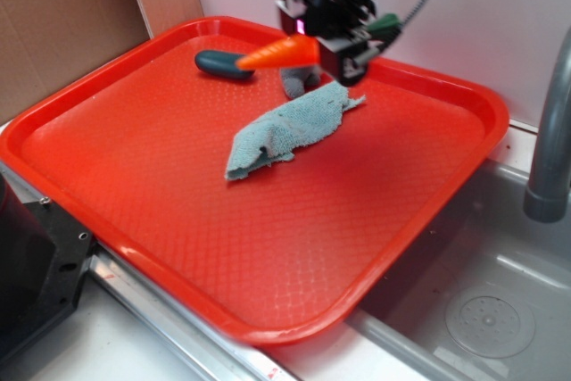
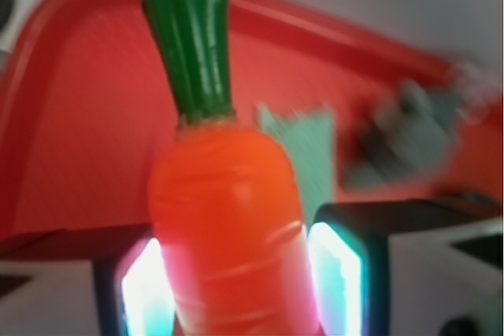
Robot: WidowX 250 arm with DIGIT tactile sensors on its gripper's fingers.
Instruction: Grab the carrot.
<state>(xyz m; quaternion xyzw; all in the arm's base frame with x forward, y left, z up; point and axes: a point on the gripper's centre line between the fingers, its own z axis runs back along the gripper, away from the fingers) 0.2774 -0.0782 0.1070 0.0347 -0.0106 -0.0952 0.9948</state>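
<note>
Exterior view first: one red tray [image 1: 268, 247] fills most of it, and everything else is placed from that tray. One carrot [image 1: 284, 52] hangs above the tray's far part, clear of the surface, lying nearly level with its orange tip pointing toward the tray's left side and its green end at the far side of the gripper [image 1: 335, 49]. One gripper, dark and boxy, comes down over the tray's far edge and pinches the carrot's thick end. One teal-grey cloth [image 1: 285, 131] lies crumpled on the tray near its middle. One dark teal oval capsule [image 1: 223, 62] rests on the tray near the far left rim. One cardboard sheet [image 1: 62, 20] stands beyond the tray's left side, a pale wall [image 1: 500, 15] beyond its far side. One metal sink basin [image 1: 486, 301] lies off the tray's right side, with one grey pipe [image 1: 549, 131] rising there.

Wrist view: one carrot [image 2: 228, 234] stands close up, its green stem [image 2: 193, 37] toward the tray's [image 2: 71, 131] far rim. Two lit finger pads [image 2: 335, 277] press the orange body from either side. The cloth [image 2: 303, 151] shows blurred on the tray behind.
</note>
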